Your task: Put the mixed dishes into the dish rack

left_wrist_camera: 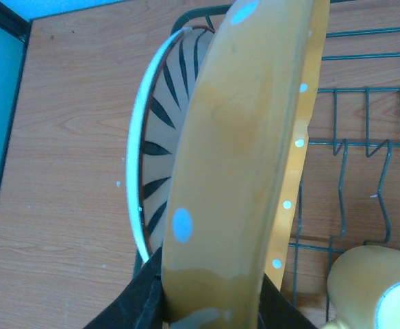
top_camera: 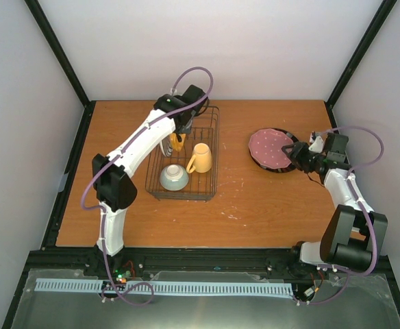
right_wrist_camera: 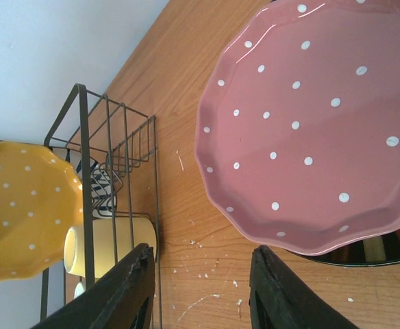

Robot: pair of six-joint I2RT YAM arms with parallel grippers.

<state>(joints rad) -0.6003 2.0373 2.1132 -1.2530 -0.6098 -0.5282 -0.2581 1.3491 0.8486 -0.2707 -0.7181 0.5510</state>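
well, from the top view i see the left pincer [top_camera: 178, 136] over the far end of the dish rack [top_camera: 216, 171], clamped on the orange-yellow scalloped plate [top_camera: 177, 142], which stands on edge. the yellow mug [top_camera: 200, 158] and the pale blue-green bowl [top_camera: 174, 177] sit inside the rack. the right pincer [top_camera: 297, 155] is beside the pink plate [top_camera: 268, 147], out on the desk [top_camera: 255, 205] right of the rack.

on the left wrist view, the scalloped plate sits edge-on between the dark fingers [left_wrist_camera: 135, 301], with the striped plate [left_wrist_camera: 162, 137] upright just behind it.

on the right wrist view, the jaws stand apart with only bare desk between them. the pink plate lies on the dark-rimmed plate [right_wrist_camera: 381, 250], just beyond the fingertips.
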